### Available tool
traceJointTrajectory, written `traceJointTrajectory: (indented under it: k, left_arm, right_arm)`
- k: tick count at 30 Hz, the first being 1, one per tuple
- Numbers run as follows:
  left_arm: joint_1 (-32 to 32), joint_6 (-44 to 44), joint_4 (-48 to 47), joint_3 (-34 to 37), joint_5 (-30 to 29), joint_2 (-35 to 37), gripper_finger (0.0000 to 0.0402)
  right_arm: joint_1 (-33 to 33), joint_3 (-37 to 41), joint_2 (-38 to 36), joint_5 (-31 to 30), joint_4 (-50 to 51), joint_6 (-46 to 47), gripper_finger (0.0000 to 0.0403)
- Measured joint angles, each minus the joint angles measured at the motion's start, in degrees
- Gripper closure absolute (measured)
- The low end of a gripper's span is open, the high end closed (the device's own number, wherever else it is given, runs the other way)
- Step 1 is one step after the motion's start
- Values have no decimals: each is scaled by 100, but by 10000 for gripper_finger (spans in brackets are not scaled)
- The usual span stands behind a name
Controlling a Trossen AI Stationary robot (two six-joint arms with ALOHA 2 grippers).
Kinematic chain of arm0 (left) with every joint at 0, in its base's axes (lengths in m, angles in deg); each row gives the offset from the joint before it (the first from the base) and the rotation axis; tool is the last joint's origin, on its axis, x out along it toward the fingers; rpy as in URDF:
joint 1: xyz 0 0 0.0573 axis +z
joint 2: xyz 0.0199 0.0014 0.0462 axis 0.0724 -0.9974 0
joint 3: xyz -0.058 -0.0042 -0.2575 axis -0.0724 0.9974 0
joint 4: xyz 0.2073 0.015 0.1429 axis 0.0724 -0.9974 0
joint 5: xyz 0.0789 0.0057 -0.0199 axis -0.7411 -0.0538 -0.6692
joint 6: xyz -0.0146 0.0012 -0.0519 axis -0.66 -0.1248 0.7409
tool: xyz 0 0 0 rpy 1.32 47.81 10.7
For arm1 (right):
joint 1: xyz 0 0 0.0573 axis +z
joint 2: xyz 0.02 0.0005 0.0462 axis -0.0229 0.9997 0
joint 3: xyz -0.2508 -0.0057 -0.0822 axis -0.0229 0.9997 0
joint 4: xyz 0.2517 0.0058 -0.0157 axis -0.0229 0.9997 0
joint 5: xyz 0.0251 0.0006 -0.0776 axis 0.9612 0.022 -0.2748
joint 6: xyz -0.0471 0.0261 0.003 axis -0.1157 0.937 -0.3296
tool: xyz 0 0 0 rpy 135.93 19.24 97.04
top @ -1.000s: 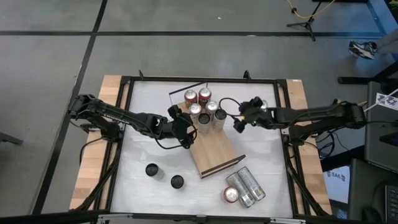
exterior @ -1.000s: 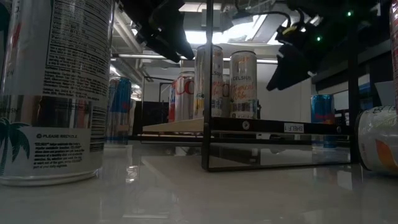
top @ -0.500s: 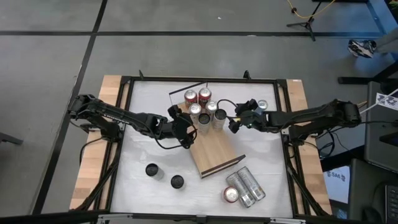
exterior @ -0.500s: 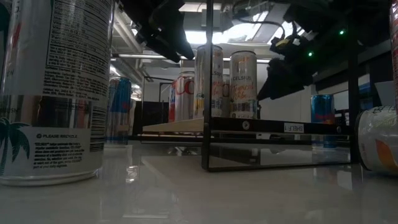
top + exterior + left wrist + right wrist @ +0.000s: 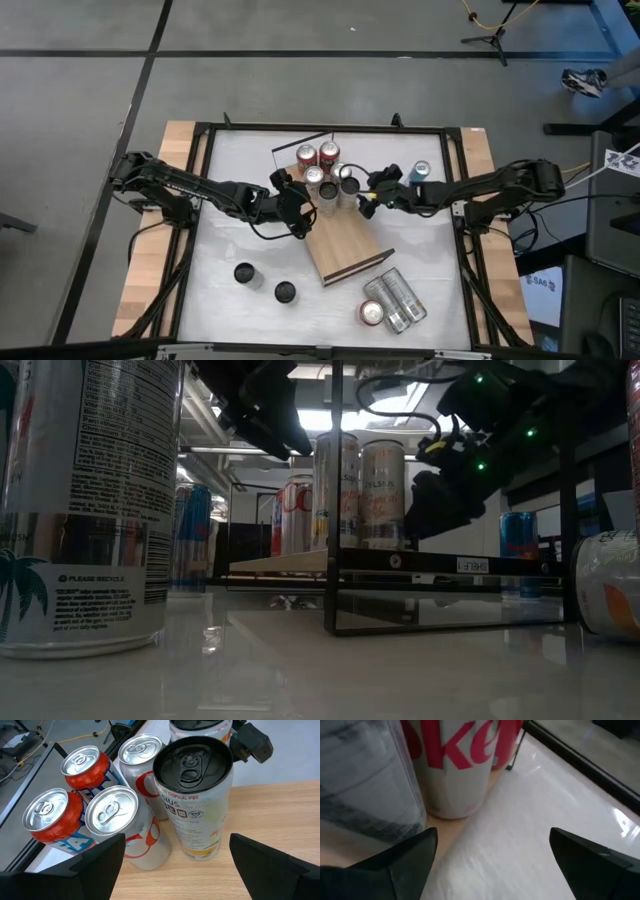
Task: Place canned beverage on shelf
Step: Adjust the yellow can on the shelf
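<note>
Spreading wide, the right gripper (image 5: 366,205) held nothing; its dark fingers (image 5: 410,855) stood apart at the shelf's edge, with a silver can (image 5: 365,785) upright close ahead of the left one and a white can with red lettering (image 5: 455,765) just beyond. The left gripper (image 5: 300,212) was likewise wide and empty, hovering over the shelf (image 5: 345,245) with a black-topped can (image 5: 195,800) standing directly ahead of its fingers (image 5: 90,865). That can stood upright on the wooden board, beside four silver-topped cans (image 5: 107,812), its long axis vertical. By my reckoning the left arm was squarely lined up on it, while the right arm faced the cluster from the opposite side. Further cans (image 5: 392,300) lay on their sides on the white table (image 5: 240,160), well apart from both grippers
</note>
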Motion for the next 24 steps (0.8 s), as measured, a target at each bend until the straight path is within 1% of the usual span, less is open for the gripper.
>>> traceJointTrajectory:
  k: [8, 15, 21, 24]
  left_arm:
    - [-1, 0, 0, 0, -1, 0, 50]
    - [1, 2, -1, 0, -1, 0, 50]
    - [-1, 2, 0, 0, -1, 0, 50]
    - [1, 7, 0, 0, 1, 0, 50]
  right_arm:
    - [0, 0, 67, 13, -54, 0, 22]
    - [2, 0, 67, 153, -482, 0, 22]
    - [2, -1, 65, 57, -344, -3, 22]
    - [0, -2, 12, -25, -95, -5, 22]
